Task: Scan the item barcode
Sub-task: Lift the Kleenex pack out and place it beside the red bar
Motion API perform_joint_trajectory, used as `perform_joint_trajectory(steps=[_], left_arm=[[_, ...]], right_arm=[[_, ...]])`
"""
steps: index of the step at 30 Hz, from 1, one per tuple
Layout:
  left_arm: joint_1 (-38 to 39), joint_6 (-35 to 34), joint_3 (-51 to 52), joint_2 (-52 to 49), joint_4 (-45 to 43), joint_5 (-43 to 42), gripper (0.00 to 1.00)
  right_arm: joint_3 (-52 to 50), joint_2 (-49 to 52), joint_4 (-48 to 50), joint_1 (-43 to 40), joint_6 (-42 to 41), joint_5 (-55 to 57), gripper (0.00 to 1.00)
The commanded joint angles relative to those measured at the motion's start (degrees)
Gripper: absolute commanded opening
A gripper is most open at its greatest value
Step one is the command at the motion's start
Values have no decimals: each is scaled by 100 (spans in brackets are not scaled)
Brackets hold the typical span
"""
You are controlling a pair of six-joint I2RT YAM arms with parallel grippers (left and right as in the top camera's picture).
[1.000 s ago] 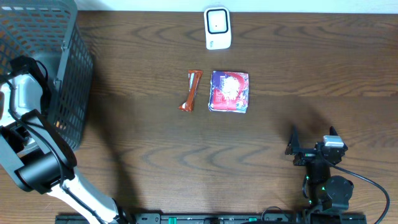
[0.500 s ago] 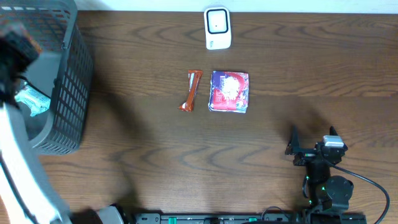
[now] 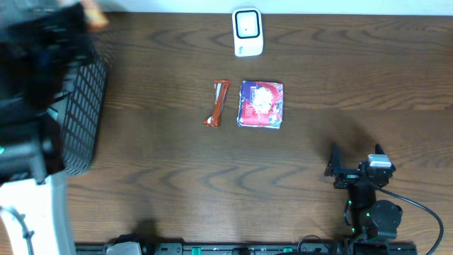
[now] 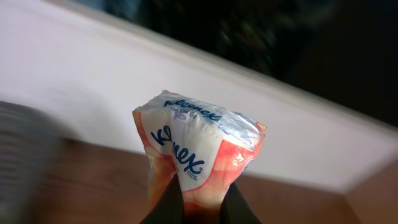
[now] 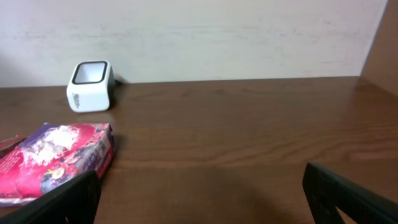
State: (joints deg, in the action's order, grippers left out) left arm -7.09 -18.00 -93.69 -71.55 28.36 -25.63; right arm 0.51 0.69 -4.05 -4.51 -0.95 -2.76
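An orange and white Kleenex tissue pack (image 4: 199, 149) sticks up in the left wrist view, with my left gripper (image 4: 200, 194) shut on its lower end. Overhead, the left arm is a dark blur over the far left, and an orange blur at its tip looks like the pack (image 3: 97, 20). The white barcode scanner (image 3: 248, 32) stands at the table's back centre, also seen in the right wrist view as the scanner (image 5: 90, 86). My right gripper (image 3: 354, 170) rests open and empty at the front right, its jaws wide apart (image 5: 205, 199).
A grey mesh basket (image 3: 81, 120) stands at the far left, partly hidden by the left arm. A purple and pink packet (image 3: 260, 103) and a red-orange bar (image 3: 218, 103) lie mid-table in front of the scanner. The packet (image 5: 56, 158) shows left in the right wrist view.
The left arm has risen from the basket with the tissue pack and swung up toward the back left, blurring overhead. The right arm has not moved.
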Motion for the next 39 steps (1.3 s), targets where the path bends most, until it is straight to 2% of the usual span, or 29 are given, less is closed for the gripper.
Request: perform_joint_trajectory(steps=[1,9,23,26,31,39], left_arm=[[863,249,-20,-566,131,83,7],[2013,251,-20,-2061,286,299,7],[2719,249,-20,-4048,474,321,8],[2776,247,-20,-4166,551,367,7],[2900,245,-20,-4229,837,1058,7],[3128,243,52,-4258,922,1182,7]], right_arm=[[-20,-35,-11,44,59,7,99],[-20,-35,-11,44,61,7,99],[-20,-35,-11,44,61,7,99],[-20,-35,-11,44,61,7,99],[-20,-35,-11,44,61,7,99],[-20,-37,-11,44,59,7,99]])
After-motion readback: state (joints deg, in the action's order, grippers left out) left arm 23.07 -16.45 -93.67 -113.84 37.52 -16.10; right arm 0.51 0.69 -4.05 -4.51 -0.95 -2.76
